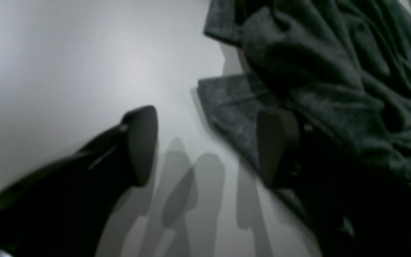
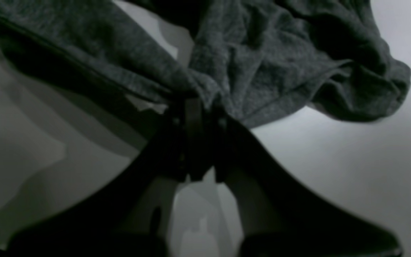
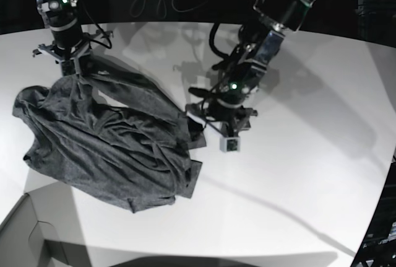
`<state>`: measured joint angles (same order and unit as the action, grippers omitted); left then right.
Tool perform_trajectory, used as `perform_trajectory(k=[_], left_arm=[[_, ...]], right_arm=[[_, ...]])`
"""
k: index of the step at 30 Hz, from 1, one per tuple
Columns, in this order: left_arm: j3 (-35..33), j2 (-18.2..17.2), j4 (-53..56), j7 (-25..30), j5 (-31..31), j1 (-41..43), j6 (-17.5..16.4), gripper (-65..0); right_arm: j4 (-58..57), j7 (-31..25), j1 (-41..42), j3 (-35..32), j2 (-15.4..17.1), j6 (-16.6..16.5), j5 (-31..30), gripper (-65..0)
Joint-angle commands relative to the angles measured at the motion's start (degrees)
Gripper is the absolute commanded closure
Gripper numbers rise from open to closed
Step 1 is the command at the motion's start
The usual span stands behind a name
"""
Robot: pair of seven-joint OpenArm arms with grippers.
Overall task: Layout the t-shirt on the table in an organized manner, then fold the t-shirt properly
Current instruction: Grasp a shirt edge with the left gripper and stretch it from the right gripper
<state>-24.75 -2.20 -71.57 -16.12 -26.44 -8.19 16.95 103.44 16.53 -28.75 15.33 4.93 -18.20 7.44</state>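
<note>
While the t-shirt (image 3: 105, 146) lies rumpled on the white bench (image 3: 297, 180), the right claw (image 2: 196, 107) is clamped on its far edge, and the left claw (image 1: 209, 146) stands partly open beside the shirt, gripping nothing.

The dark charcoal heathered knit cotton t-shirt (image 3: 111, 149) looked soft and matt; the white tabletop (image 3: 297, 174) smooth, faintly sheened.

Clearance around the two grippers

Bare table (image 3: 297, 174) lies open beside the left gripper (image 1: 207, 146); crumpled t-shirt (image 3: 111, 143) blocks its other side and fronts the right gripper (image 2: 198, 107).
</note>
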Motion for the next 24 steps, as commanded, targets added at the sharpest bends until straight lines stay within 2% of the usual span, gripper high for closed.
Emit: perform_trajectory(k=[1,7,10,12,17,18,21,24], left_arm=[[0.09,1.19,-0.03,1.22,0.28,-1.62,-0.03,-42.3],[0.01,4.53,5.15,1.04,0.37,-4.34,-0.03,-42.1],[0.01,4.7,7.97,0.95,0.37,-4.78,-0.03,-40.6],[0.01,4.44,8.93,1.13,0.37,-5.13,-0.03,-31.7],[0.01,4.35,14.21,0.95,0.37,-6.45,-0.03,-3.4],[0.01,4.44,15.97,0.87,0.37,-7.07,-0.03,0.0],[-0.08,4.53,19.22,0.87,0.37,-8.3,-0.03,-0.4],[-0.08,3.03,14.82,0.52,0.37,-7.68,-0.03,-0.2]], right_arm=[[1.22,-1.37,-0.21,0.18,0.39,0.31,-0.45,-0.8],[2.19,-1.37,-1.27,0.18,0.39,0.31,-0.54,-0.8],[2.63,-1.37,-1.36,0.18,0.39,0.31,-0.54,-0.8],[2.63,-1.37,-1.36,0.27,0.39,0.31,-0.54,-0.8],[2.63,-1.37,-1.27,2.21,-0.23,0.31,-0.54,-0.7],[2.63,-1.37,-1.27,2.73,-0.67,0.31,-0.54,-0.7],[3.51,-1.37,-1.01,3.96,-1.28,0.31,-0.54,-0.7],[4.3,-1.37,-1.01,3.96,-1.28,0.31,-0.54,-0.7]])
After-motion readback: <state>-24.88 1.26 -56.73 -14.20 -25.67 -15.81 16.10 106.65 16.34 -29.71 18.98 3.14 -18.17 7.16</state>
